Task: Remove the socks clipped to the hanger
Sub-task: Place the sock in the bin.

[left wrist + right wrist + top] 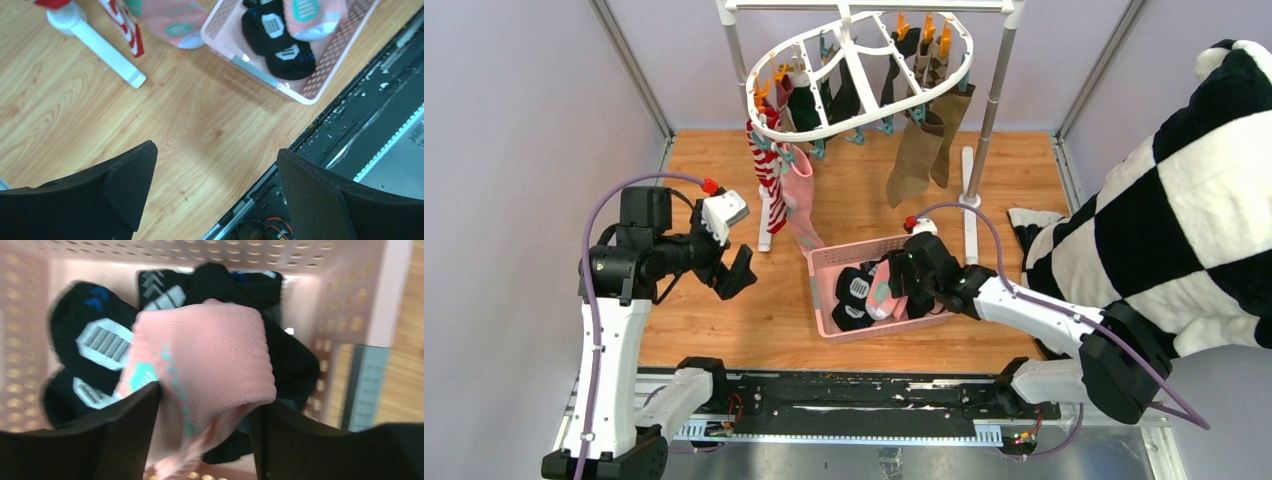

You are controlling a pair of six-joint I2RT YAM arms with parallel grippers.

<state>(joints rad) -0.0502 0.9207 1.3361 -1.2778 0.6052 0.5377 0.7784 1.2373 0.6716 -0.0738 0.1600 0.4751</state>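
Observation:
The white oval hanger (824,135) hangs from the rack at the back. Clipped to it are a red-white striped sock (769,185), a pink sock (801,200), olive-brown socks (916,160) and dark socks (839,100). My right gripper (899,280) is low inside the pink basket (824,262). Its jaws (205,440) stand apart around a pink sock (210,350), which lies on black socks (75,330). My left gripper (729,275) hovers open and empty (215,185) over the wooden floor, left of the basket (320,85).
The grey pole rack (994,110) has a white foot (100,45) near the hanging striped sock (127,32). A large black-and-white checked plush cloth (1184,200) fills the right side. The black rail runs along the near edge.

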